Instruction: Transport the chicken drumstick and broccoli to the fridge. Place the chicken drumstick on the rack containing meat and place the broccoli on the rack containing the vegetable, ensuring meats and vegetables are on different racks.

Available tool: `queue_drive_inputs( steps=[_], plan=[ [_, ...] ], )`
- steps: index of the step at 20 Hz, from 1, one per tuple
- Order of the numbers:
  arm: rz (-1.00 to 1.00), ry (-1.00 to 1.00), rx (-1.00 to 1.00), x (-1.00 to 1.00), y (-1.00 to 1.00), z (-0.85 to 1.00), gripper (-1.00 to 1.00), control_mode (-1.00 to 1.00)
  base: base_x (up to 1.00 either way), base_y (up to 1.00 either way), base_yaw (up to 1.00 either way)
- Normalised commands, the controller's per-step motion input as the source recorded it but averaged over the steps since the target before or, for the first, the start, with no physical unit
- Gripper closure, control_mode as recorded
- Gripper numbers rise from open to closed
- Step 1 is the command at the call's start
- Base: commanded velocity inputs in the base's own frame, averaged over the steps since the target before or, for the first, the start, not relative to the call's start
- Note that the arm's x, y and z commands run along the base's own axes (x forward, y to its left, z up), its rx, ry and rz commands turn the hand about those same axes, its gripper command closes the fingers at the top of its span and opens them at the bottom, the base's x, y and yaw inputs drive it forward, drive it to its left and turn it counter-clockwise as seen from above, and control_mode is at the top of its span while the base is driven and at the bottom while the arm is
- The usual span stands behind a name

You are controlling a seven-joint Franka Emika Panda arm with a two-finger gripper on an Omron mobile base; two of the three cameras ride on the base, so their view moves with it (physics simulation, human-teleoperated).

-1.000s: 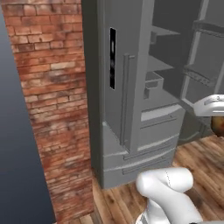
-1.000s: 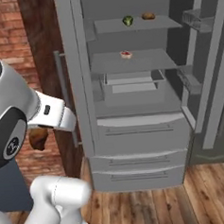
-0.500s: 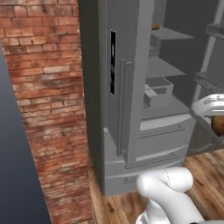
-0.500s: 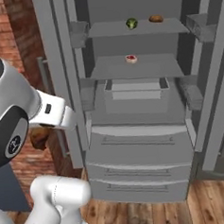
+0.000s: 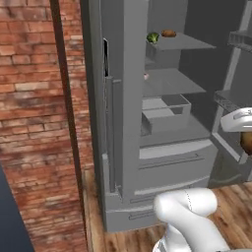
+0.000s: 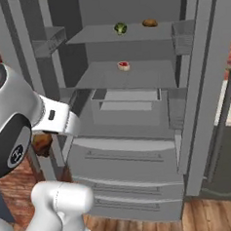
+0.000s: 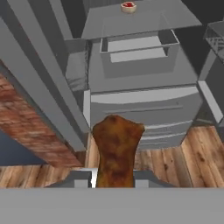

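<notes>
Gripper [image 7: 114, 181] clamped on chicken drumstick [image 7: 116, 148], open fridge [image 6: 138, 135] ahead at 12 o'clock, meat [image 6: 124, 65] on middle rack.

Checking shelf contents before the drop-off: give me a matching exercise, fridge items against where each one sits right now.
Things:
1. chicken drumstick
2. broccoli
3. orange-brown oval
4. small red-and-pale item

Places:
A. top shelf, right-hand item in the right base view
B. held in the gripper, outside the fridge
C. middle shelf, alone
D. top shelf, left-hand item in the right base view

Pairs: 1-B, 2-D, 3-A, 4-C
</notes>
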Motion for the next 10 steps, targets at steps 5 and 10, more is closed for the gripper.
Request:
queue_drive_inputs(
  steps=[5, 10],
  plan=[
    [0.00, 0.00, 0.00, 0.00, 0.00, 0.00, 1.00, 1.00, 1.00, -0.31, 0.21],
    [0.00, 0.00, 0.00, 0.00, 0.00, 0.00, 1.00, 1.00, 0.58, -0.65, 0.21]
  ],
)
